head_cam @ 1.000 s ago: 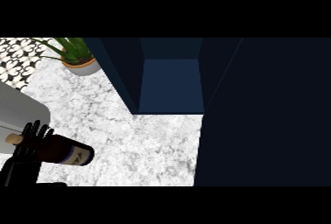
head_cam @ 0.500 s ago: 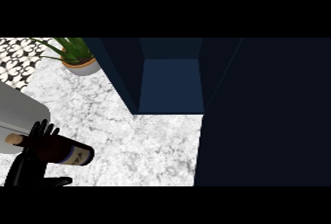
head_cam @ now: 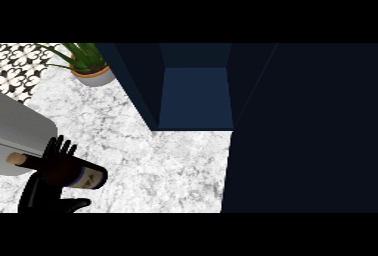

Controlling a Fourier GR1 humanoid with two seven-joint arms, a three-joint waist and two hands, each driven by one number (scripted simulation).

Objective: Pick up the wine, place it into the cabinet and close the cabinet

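Note:
A dark wine bottle (head_cam: pixel 80 176) with a pale label and a cork end stands upright at the lower left, seen from above. My left hand (head_cam: pixel 43 192) is open around it: fingers (head_cam: pixel 59 149) rise behind the bottle and the thumb shows below it. The dark blue cabinet (head_cam: pixel 196 95) stands open at the top middle, up and to the right of the bottle, with its inside bare. Its open door (head_cam: pixel 303 130) fills the right side. My right hand is out of sight.
A potted green plant (head_cam: pixel 90 67) stands at the counter's back left, beside the cabinet's left wall. A large grey rounded shape (head_cam: pixel 22 130) juts in from the left edge behind the bottle's neck. White marble counter (head_cam: pixel 170 170) lies between the bottle and the cabinet.
My left hand has drifted slightly to the right. The cabinet and its door have not moved.

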